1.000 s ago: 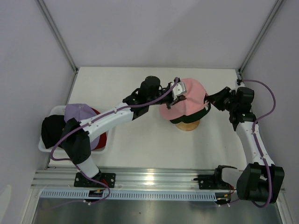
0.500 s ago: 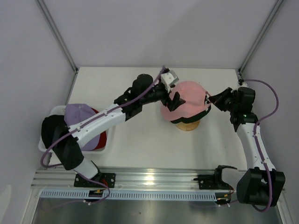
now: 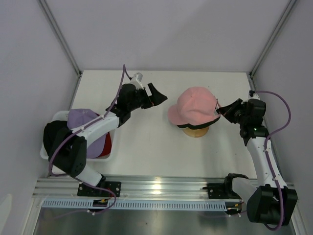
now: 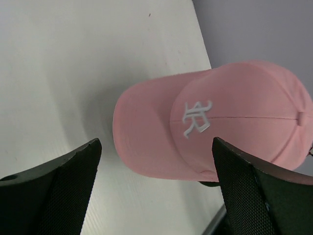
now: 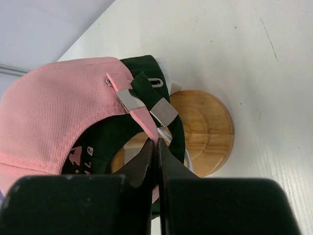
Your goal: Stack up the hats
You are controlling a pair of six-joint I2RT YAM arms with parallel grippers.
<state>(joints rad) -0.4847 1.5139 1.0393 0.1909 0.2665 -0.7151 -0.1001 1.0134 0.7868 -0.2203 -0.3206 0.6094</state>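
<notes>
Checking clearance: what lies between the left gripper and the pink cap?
Nothing but bare white table. The top external view shows the open left gripper standing apart from the pink cap, with no object between them.

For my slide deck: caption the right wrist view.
Pink fabric baseball cap on round wooden stand, shut right gripper at its strap.

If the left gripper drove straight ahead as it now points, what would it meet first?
Probably the pink cap, brim first: it sits centred ahead of the left gripper, between its open fingers. Relative height is unclear, so this is uncertain.
</notes>
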